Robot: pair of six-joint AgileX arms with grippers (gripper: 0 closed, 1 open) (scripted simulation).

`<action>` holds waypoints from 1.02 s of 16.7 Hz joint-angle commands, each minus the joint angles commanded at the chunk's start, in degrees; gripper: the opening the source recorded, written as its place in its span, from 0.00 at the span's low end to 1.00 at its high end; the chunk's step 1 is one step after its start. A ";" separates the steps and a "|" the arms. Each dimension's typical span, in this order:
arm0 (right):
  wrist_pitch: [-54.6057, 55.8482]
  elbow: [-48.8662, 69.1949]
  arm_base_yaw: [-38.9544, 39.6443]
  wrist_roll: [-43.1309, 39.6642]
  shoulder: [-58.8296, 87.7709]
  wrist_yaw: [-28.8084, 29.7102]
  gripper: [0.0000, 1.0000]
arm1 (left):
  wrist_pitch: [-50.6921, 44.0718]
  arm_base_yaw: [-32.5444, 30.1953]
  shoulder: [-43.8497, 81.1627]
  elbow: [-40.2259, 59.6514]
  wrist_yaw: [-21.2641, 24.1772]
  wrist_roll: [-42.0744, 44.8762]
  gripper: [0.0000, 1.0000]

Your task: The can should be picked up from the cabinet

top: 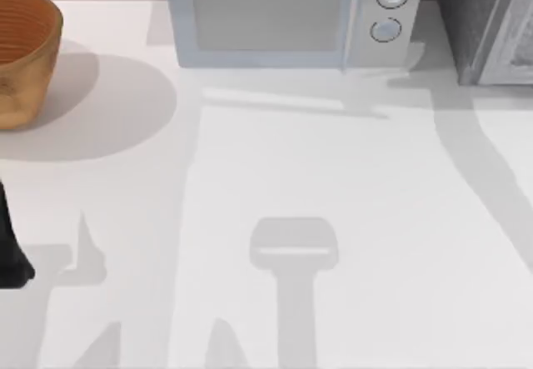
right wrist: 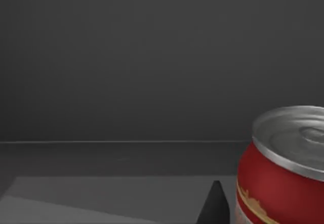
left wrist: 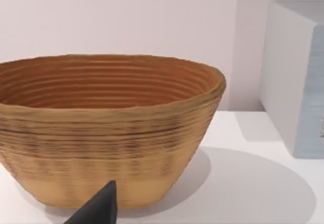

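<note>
In the right wrist view the red can point(right wrist: 283, 173) stands upright on the dark floor of the cabinet point(right wrist: 126, 57), just beside a black fingertip point(right wrist: 215, 206) of the right hand; whether that hand is apart or together I cannot tell. The left arm point(top: 10, 244) sits at the tabletop's point(top: 350, 219) left edge, near the woven basket point(top: 21, 52), its hand's state also unclear.

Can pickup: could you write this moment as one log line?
right gripper: inside dark cabinet, beside upright red can, not gripping | left arm: parked by basket
</note>
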 joint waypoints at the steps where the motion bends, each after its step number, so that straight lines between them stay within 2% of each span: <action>1: -1.70 -0.26 1.04 0.01 -1.78 0.94 0.00 | 0.00 0.00 0.00 0.00 0.00 0.00 1.00; 10: -2.56 -2.07 1.58 0.10 -4.85 1.44 0.00 | 0.00 0.00 0.00 0.00 0.00 0.00 1.00; 13: 0.10 -9.24 0.06 0.10 -9.90 -0.22 0.00 | 0.00 0.00 0.00 0.00 0.00 0.00 1.00; 17: 5.51 -26.57 -3.48 -0.01 -21.32 -3.87 0.00 | 0.00 0.00 0.00 0.00 0.00 0.00 1.00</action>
